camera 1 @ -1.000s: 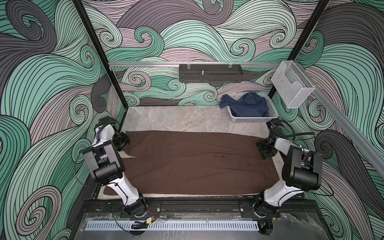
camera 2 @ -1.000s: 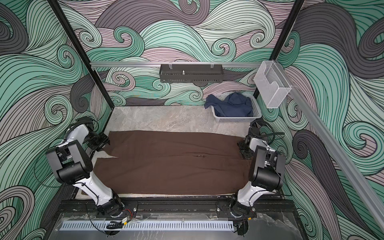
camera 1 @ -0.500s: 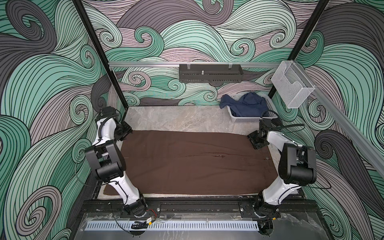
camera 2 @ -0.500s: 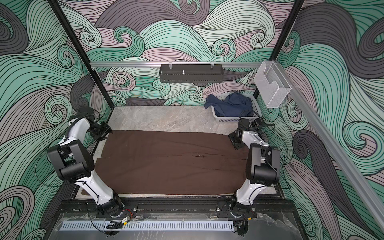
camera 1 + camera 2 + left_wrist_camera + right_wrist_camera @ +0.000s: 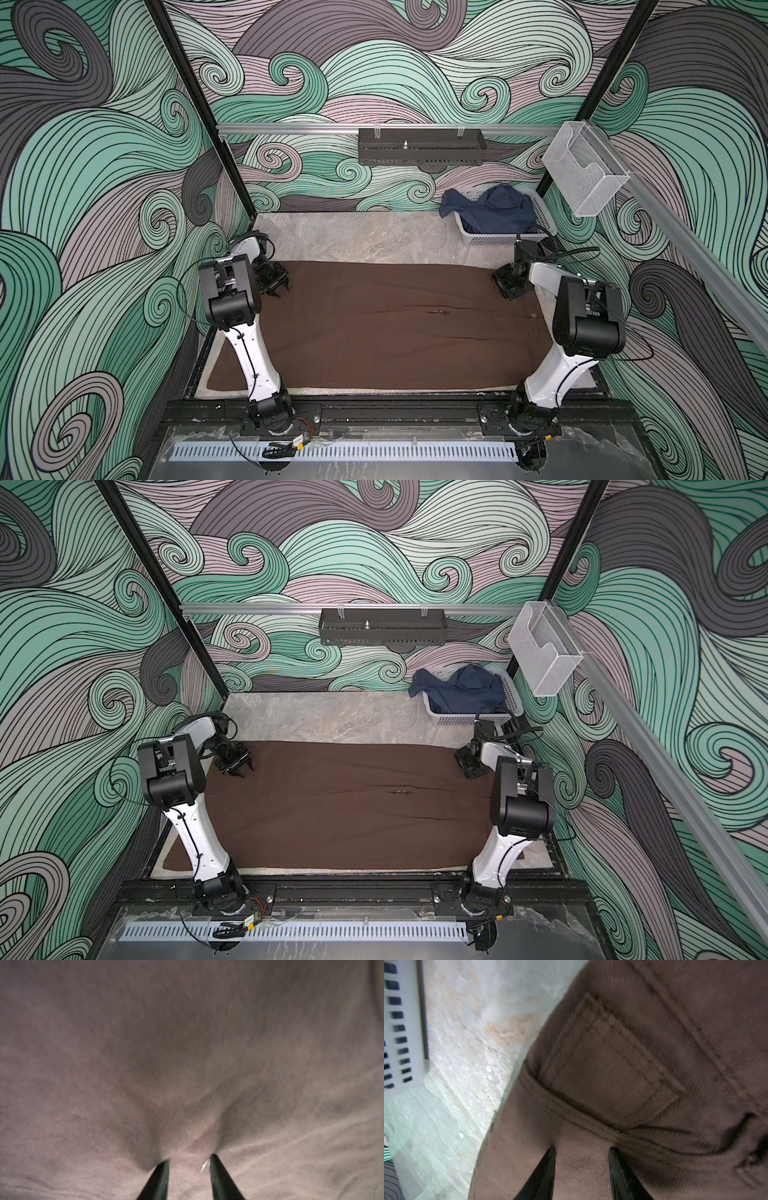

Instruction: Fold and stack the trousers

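Marbled grey counter (image 5: 374, 237) carries the brown trousers (image 5: 395, 324), spread flat between both sets of fingers. Cloth puckers between the left fingers (image 5: 160, 1180); hip cloth lies between the right fingers (image 5: 544, 1176), a stitched pocket (image 5: 608, 1076) just beyond their tips. Whether either pair truly grips, I cannot tell.

- trousers (image 5: 395, 332): plain chocolate brown
- garment (image 5: 494, 210) at one o'clock: navy blue
- basket (image 5: 505, 240): pale grey, slotted
- counter (image 5: 365, 239): grey marbled
- walls (image 5: 104, 208): teal, mauve, grey black-lined swirls
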`<control>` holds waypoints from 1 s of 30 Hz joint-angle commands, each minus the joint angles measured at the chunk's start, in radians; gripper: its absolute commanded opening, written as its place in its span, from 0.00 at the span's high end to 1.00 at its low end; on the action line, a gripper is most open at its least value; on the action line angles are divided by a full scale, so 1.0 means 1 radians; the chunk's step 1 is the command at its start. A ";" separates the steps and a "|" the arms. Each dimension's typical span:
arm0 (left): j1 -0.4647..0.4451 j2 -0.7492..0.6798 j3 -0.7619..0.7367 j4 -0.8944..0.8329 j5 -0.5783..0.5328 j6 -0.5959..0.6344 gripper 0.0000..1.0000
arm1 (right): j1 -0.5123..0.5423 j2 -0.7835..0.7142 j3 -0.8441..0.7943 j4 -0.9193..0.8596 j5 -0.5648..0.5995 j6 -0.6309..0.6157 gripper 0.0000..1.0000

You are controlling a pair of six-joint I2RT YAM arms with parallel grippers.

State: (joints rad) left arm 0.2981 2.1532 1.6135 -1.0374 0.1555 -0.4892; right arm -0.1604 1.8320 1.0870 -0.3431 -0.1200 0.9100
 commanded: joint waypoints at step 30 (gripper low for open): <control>0.042 -0.276 0.062 -0.019 0.076 -0.061 0.41 | -0.028 -0.272 -0.043 -0.207 0.236 0.218 0.44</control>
State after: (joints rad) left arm 0.3374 1.9453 1.8389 -1.1431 0.1932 -0.4847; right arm -0.1795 1.5745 1.1355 -0.4427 0.0254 1.0489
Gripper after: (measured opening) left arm 0.591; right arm 0.566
